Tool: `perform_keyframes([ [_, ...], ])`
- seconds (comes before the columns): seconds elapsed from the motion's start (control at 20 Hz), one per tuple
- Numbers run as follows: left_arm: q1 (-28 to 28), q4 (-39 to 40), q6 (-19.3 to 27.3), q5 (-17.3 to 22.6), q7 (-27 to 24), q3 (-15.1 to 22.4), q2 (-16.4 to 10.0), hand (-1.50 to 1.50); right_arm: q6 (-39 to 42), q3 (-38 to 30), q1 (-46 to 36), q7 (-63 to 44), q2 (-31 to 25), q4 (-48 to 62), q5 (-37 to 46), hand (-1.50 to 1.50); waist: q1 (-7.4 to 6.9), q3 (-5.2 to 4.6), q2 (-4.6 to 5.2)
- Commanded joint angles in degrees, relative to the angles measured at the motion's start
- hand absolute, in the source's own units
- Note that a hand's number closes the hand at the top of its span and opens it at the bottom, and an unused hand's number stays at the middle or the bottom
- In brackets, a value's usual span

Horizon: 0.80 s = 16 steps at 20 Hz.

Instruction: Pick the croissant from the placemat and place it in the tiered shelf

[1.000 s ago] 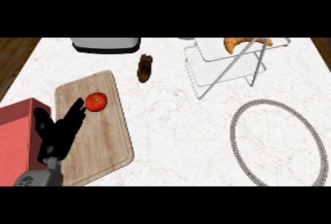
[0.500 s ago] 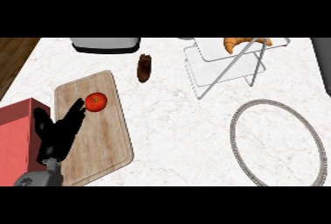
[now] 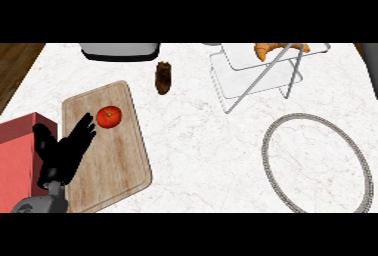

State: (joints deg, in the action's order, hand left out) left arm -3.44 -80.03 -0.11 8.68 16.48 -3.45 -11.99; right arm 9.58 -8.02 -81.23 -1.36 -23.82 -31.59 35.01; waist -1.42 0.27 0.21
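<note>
We see the croissant [image 3: 272,49] on the tiered shelf [image 3: 251,80] at upper right, our left hand [image 3: 63,157] over the cutting board [image 3: 118,165] lower left, fingers [image 3: 83,129] straight and apart

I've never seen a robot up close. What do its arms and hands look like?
Only the left hand shows: black, with slim fingers and a thumb, on a rounded grey forearm. No cables are visible. The right hand is out of view.

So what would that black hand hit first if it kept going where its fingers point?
Probably the tomato on the cutting board, just beyond the fingertips of the left hand, though the hand's height is unclear.
</note>
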Motion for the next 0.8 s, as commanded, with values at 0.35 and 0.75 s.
perform_keyframes([
  [0.35,1.4,2.6,0.3,-1.1,-0.4,0.8,1.7,0.00,-3.9,-13.7,-2.2,-3.1,0.0,3.7,-12.0,-1.50,0.14,-0.29,0.29],
  [0.75,0.3,1.7,-0.3,-0.9,0.7,0.5,1.1,0.00,-7.0,-21.9,-6.2,-6.8,-3.6,6.4,-19.2,-1.50,-0.23,-0.29,0.42],
])
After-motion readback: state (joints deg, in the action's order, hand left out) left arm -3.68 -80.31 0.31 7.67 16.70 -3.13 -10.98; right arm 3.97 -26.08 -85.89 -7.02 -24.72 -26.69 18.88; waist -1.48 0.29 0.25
